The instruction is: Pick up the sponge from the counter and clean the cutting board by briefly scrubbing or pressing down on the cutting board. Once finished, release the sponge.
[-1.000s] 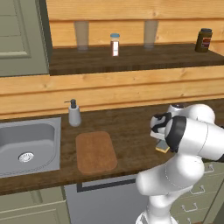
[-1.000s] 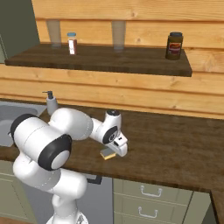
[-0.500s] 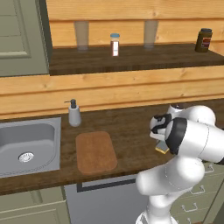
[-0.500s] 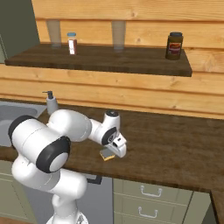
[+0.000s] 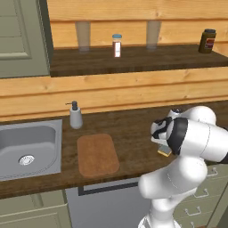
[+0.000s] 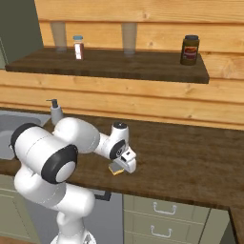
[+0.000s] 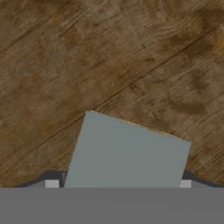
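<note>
From behind on the left, we count one cutting board (image 5: 98, 155) lying flat on the dark worktop (image 5: 129, 129), one soap dispenser (image 5: 75, 115) just behind it, one steel sink (image 5: 26, 149) to its left, and one sponge (image 5: 164, 151) well right of the board, its yellow edge peeking out under the fingers (image 5: 163, 147). On the shelf (image 5: 133, 60) stand two glasses (image 5: 83, 36), one small white-labelled jar (image 5: 117, 45) and one dark jar (image 5: 207, 41); we can read no writing.

From behind on the right, the hand sits low over the sponge (image 6: 116, 168), a touch lower than half a second ago; the sponge has shifted slightly too.

Looking along the hand, the grey-blue top of the sponge (image 7: 127, 151) lies tilted on the wood grain between the two tips. We cannot tell whether the fingers (image 7: 118, 183) already press its sides.
</note>
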Robot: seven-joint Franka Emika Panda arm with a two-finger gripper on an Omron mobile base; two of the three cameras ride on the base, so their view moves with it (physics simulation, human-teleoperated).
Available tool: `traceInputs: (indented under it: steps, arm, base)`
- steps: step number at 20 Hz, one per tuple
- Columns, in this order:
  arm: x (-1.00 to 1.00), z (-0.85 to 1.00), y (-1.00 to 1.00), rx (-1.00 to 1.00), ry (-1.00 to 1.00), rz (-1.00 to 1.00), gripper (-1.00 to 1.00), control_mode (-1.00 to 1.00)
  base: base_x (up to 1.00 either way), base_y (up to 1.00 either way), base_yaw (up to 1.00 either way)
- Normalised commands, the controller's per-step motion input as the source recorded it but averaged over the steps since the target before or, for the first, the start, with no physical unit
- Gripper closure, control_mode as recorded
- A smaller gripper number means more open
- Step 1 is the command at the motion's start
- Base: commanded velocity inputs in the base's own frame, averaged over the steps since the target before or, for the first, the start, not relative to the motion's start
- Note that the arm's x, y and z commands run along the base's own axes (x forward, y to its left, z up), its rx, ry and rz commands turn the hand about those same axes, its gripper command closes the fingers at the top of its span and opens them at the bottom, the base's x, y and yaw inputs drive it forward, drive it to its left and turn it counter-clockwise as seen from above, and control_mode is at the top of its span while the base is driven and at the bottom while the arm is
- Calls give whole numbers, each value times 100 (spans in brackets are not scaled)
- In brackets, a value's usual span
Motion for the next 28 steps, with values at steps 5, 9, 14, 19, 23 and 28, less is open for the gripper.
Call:
traceInputs:
  steps: [5,9,14,19,23,28]
  arm:
    - [0,7,26,0,-5,0,100,-100]
    - [0,40,98,-4,-10,0,100,-100]
    - [0,54,100,-6,-2,2,100,-100]
    - [-1,54,100,-7,6,23,100,-100]
    - [0,44,100,-4,18,28,100,-100]
    - [2,9,100,-11,26,24,100,-100]
  base:
    - [0,0,0]
    - [0,0,0]
    - [0,0,0]
    - [0,0,0]
    - [0,0,0]
    - [0,0,0]
